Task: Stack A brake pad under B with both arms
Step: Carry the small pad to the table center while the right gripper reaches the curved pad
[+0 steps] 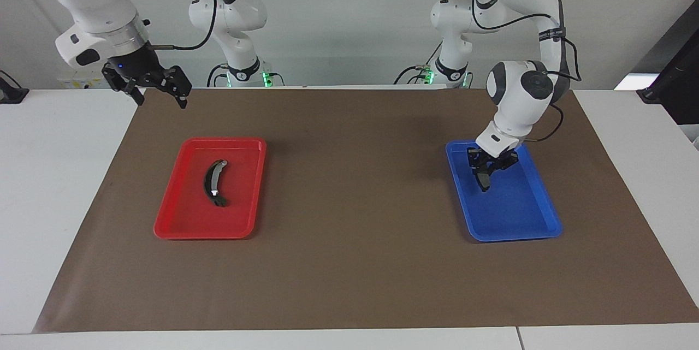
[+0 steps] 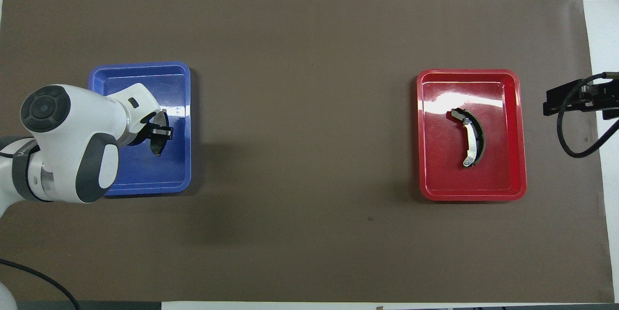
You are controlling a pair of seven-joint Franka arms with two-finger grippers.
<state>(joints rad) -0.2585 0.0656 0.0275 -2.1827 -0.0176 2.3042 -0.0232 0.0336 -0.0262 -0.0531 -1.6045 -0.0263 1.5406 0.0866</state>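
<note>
red tray (image 1: 180, 219), blue tray (image 1: 524, 224), brown mat (image 1: 349, 273), black-and-silver B (image 1: 214, 182)

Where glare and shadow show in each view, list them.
Overhead view: white glare streaks on the red tray floor beside B and on the blue tray by the left gripper; a soft arm shadow darkens the brown mat. Facing view: glare only on B's silver patch; faint shadows beside both trays.

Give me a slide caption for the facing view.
Left gripper grips pad A over the blue tray; pad B lies in the red tray.
</note>
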